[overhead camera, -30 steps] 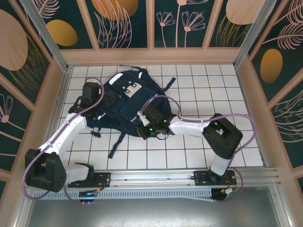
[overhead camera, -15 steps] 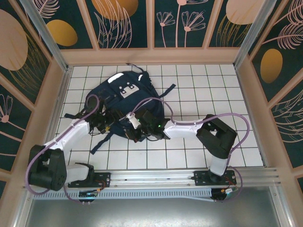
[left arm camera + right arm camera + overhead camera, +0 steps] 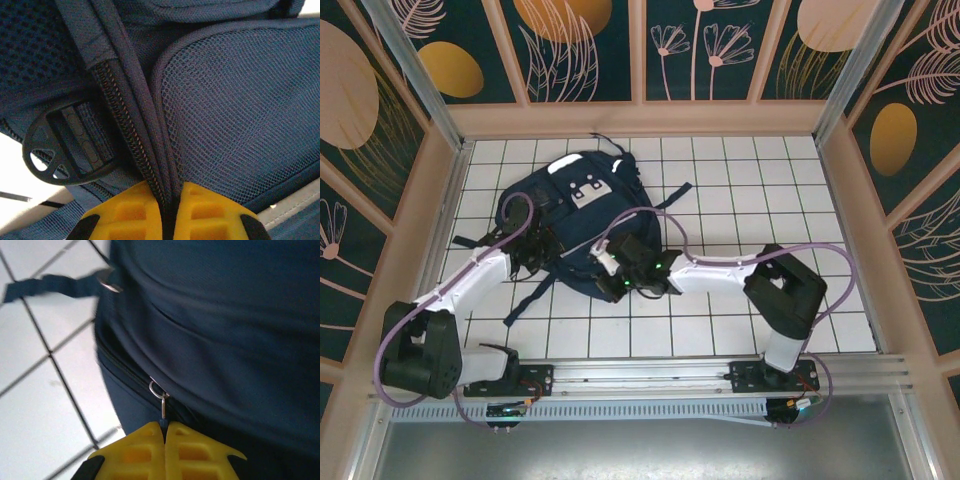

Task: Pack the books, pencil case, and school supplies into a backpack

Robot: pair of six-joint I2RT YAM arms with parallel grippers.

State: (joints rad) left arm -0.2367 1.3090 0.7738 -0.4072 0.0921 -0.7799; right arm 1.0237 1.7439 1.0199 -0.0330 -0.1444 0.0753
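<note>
While its yellow fingers (image 3: 130, 215) are pressed together, the left tool (image 3: 170, 200) pinches a fold of the large dark navy fabric backpack (image 3: 240, 100) right along the black zipper teeth (image 3: 125, 125). A round black plastic strap buckle (image 3: 55, 150) lies just left of that fold. The right tool (image 3: 164, 427) is likewise pressed together, pinching the small silver metal zipper pull (image 3: 161, 400) on the backpack's (image 3: 225, 315) side seam.

From above, the left tool (image 3: 535, 255) sits at the bag's left side and the right tool (image 3: 620, 285) at its near edge. The one backpack (image 3: 570, 215) lies in the far-left part of the white tiled surface (image 3: 770, 200), top toward the far edge. A white patch (image 3: 590, 188) on it bears small dark marks too small to read.

A second ago the left tool stood spread farther up the bag's left side. It has since come nearer and closed, while the right tool has stayed clamped. Two arms, two tools and one bag are in view.
</note>
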